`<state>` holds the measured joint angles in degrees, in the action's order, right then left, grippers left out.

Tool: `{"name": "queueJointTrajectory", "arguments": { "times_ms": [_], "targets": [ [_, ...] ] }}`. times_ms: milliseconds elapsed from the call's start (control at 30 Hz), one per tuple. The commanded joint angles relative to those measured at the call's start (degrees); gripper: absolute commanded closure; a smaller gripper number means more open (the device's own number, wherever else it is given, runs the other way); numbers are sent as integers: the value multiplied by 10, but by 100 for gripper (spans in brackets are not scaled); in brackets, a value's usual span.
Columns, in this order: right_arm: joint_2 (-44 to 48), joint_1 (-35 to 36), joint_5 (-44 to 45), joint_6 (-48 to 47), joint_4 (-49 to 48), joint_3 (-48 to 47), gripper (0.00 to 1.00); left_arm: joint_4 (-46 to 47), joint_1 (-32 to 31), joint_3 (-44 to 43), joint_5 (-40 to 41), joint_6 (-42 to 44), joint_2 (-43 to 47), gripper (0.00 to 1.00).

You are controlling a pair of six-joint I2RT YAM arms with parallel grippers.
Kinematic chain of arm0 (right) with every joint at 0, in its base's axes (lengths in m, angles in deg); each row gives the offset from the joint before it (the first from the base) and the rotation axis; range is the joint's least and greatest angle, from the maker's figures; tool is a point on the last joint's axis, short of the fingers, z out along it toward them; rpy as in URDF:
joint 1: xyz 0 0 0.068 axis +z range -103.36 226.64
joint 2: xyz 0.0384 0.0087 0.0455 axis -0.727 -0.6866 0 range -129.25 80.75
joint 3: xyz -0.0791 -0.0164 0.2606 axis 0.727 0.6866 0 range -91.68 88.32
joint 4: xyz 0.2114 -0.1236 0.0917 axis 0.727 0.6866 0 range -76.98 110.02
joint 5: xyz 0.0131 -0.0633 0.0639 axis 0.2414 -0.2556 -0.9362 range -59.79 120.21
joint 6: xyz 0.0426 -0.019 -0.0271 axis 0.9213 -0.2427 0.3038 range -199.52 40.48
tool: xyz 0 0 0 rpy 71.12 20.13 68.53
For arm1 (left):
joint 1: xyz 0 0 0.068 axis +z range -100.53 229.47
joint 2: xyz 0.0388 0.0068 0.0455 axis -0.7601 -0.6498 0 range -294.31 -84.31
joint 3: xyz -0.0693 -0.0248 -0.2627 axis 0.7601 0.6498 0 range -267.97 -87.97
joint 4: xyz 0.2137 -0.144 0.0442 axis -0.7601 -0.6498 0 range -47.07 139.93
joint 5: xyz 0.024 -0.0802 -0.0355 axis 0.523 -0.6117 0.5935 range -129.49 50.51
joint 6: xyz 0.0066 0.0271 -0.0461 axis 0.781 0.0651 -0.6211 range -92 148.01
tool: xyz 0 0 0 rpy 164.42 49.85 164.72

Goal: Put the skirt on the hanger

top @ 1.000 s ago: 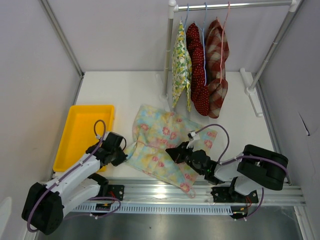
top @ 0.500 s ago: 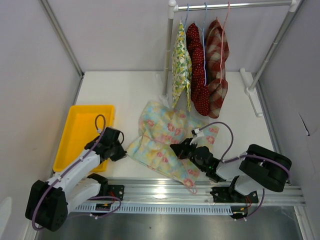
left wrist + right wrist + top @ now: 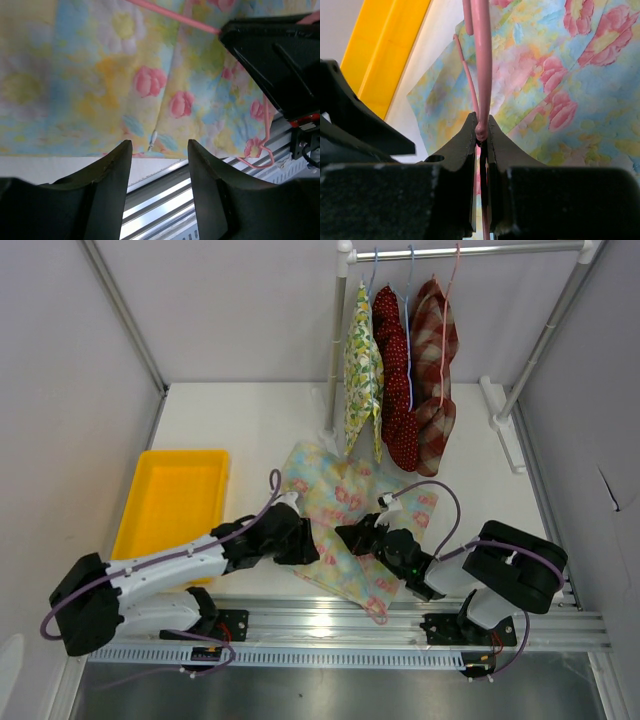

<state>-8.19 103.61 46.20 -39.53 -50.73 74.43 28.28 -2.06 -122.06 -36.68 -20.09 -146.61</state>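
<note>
The left claw (image 3: 160, 150) hangs with its fingers apart just over the pastel cotton skirt (image 3: 335, 490), printed with pink flowers on yellow and blue. The skirt lies spread, a little rumpled, on the white counter (image 3: 230, 420), its hem right below the fingertips. Just to that claw's right, the right claw (image 3: 481, 127) is pinched tight on the thin pink hanger (image 3: 482, 60), whose rod runs straight out ahead of it across the cloth. The left claw looks better placed to lift the fabric.
</note>
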Motion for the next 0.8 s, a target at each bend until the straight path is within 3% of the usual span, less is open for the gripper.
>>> {"name": "queueJointTrajectory", "arguments": {
  "times_ms": [0,200,433,567,767],
  "targets": [
    [-13,-5,16,-49,107,10,100,133,-45,14,13,-35,-30,46],
    [-3,-12,15,-54,124,6,100,187,-109,2,21,-45,-112,51],
    [16,-29,15,-58,140,4,100,142,-137,29,17,-107,-153,87],
    [23,-36,11,-67,151,1,100,108,-138,46,14,-125,-145,100],
    [22,-42,17,-81,155,4,100,57,-120,66,5,-126,-117,100]
  ]
}}
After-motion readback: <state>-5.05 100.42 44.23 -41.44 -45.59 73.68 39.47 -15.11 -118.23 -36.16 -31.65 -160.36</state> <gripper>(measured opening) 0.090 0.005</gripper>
